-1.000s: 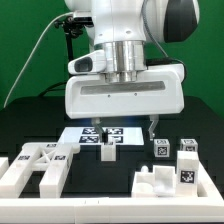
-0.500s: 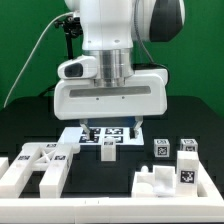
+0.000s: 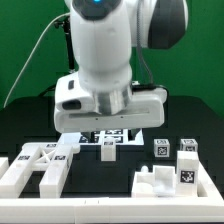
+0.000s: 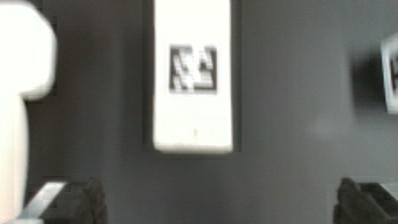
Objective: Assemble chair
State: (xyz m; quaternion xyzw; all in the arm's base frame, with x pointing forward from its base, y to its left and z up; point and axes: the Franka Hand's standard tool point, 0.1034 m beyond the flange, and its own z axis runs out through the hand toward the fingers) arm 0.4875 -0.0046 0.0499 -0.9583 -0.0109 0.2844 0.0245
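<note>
Loose white chair parts with black-and-white tags lie on the black table. A large braced piece (image 3: 38, 168) lies at the exterior view's left. A long post (image 3: 108, 149) lies end-on in the middle. Two short posts (image 3: 160, 148) (image 3: 187, 151) and a blocky piece (image 3: 163, 182) are at the right. My gripper (image 3: 110, 128) hangs low over the middle, above one end of the post, holding nothing. In the wrist view a long white tagged post (image 4: 192, 78) lies beyond the open gripper (image 4: 214, 205). Its dark fingertips (image 4: 64, 204) are wide apart with bare table between them.
The marker board (image 3: 128, 136) lies flat under and behind the gripper. A thin white border frame (image 3: 100, 205) runs along the front. Other white parts show at the wrist view's edges (image 4: 22, 55) (image 4: 388, 72). A green backdrop stands behind.
The hand has moved toward the exterior view's left, come lower and turned about its wrist. The parts on the table have not moved.
</note>
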